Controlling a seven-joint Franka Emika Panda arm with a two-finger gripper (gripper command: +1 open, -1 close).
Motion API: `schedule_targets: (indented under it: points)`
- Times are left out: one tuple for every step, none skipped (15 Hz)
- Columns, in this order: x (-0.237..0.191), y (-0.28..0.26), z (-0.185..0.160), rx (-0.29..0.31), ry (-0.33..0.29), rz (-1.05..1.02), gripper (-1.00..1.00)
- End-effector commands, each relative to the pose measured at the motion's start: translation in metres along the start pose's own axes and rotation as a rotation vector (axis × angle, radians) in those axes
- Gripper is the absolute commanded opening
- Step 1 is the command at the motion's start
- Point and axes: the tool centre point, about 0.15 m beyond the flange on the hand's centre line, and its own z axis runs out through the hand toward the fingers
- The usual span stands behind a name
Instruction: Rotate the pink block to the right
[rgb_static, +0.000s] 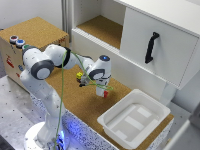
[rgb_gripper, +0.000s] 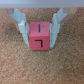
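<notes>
Right now your gripper (rgb_gripper: 40, 31) sits low over the cork surface (rgb_static: 90, 102), and the wrist view shows the pink block (rgb_gripper: 40, 37) between the two pale fingers (rgb_gripper: 20, 24), one at each side of it. Both fingers look touching the block's sides, so log the jaws as closed on the block. You can read dark line marks on its facing side. In the exterior view the block (rgb_static: 105, 93) is a small red spot under the gripper (rgb_static: 104, 89), near the middle of the cork, well apart from the white tray (rgb_static: 131, 134) on the exterior view's right. A small yellow block (rgb_static: 79, 76) lies just beside the arm's wrist. Behind stands a white cabinet (rgb_static: 165, 45) with a black handle (rgb_static: 151, 46).
</notes>
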Motion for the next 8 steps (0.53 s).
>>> schedule_targets:
  points:
    - [0.014,-0.028,0.02,-0.04,0.02,0.092,-1.0]
    - [0.013,-0.03,0.019,-0.044,0.045,0.102,-1.0]
    - [0.012,-0.033,0.019,-0.046,0.068,0.133,-1.0]
    - [0.012,-0.035,0.021,-0.037,0.064,0.15,-1.0]
    - [0.012,-0.039,0.025,-0.034,0.043,0.164,-1.0]
    - [0.012,-0.041,0.027,-0.043,0.038,0.187,-1.0]
    - [0.012,-0.044,0.025,-0.067,0.045,0.206,-1.0]
    - [0.013,-0.044,0.024,-0.073,0.041,0.226,-1.0]
